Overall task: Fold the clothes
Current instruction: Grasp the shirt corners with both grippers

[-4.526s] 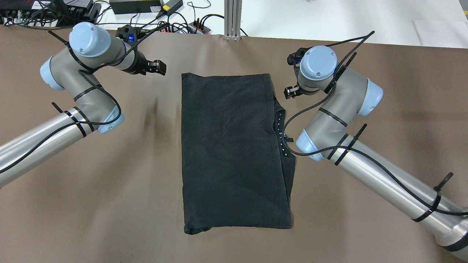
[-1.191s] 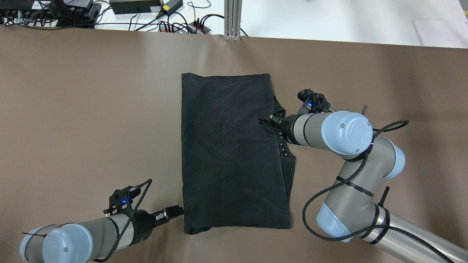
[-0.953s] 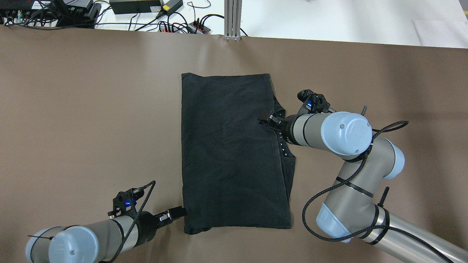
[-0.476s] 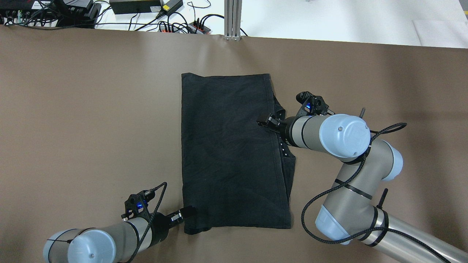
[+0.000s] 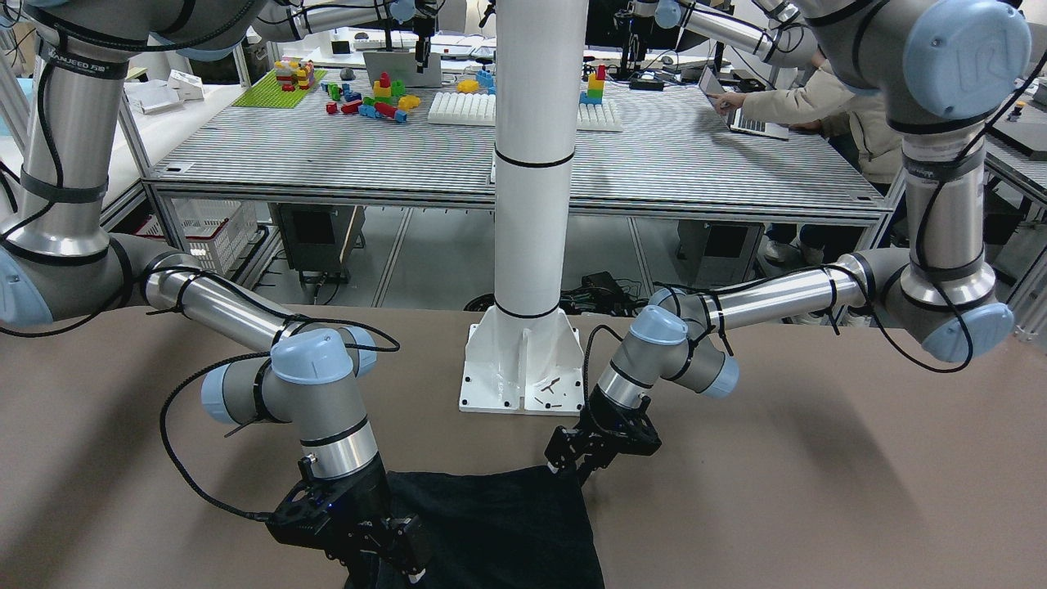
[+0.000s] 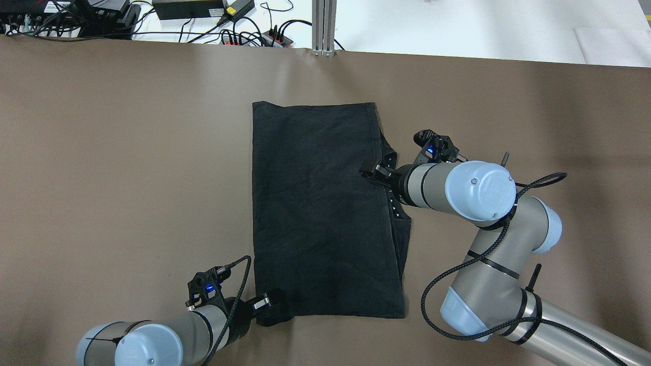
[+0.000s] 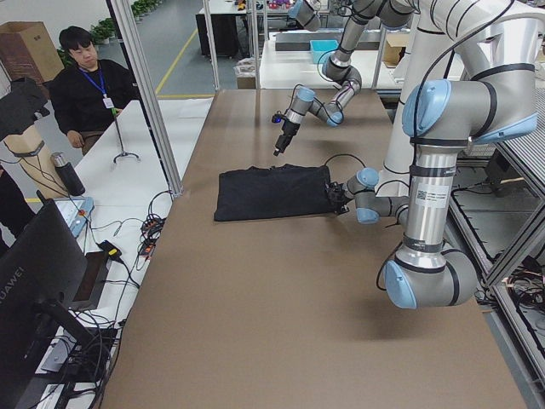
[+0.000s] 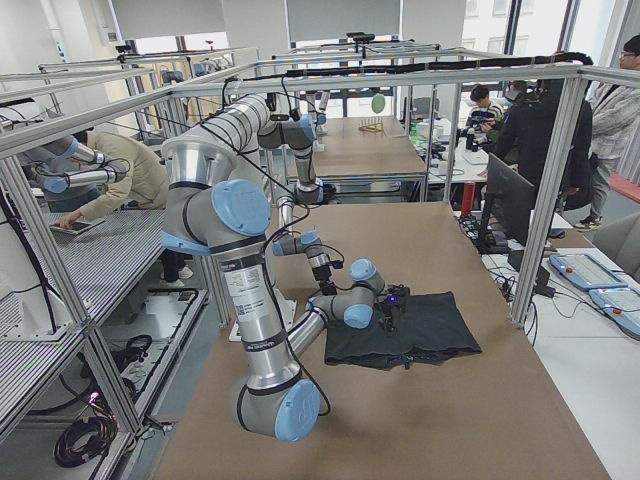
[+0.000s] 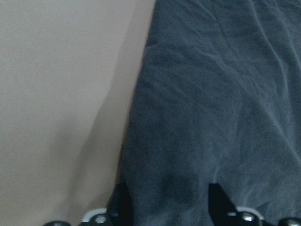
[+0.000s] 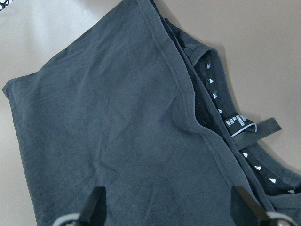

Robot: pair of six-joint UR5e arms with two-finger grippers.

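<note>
You'll find the folded black garment [image 5: 499,528] on the brown table [image 5: 818,458], just in front of the white pillar [image 5: 532,204]. Overhead, your left gripper [image 6: 272,299] sits at the garment's near left corner, and the right gripper [image 6: 368,169] is over its right edge. In the left wrist view the fingers [image 9: 123,205] are spread, with cloth showing between them. In the right wrist view the fingers [image 10: 95,201] are spread wide above the fabric.

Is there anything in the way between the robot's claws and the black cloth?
No, nothing visible is in the way. The left claw is right at a corner of the black cloth, with fabric lying between its open fingers. The right claw is open at the cloth's right edge, with only cloth under it.
</note>
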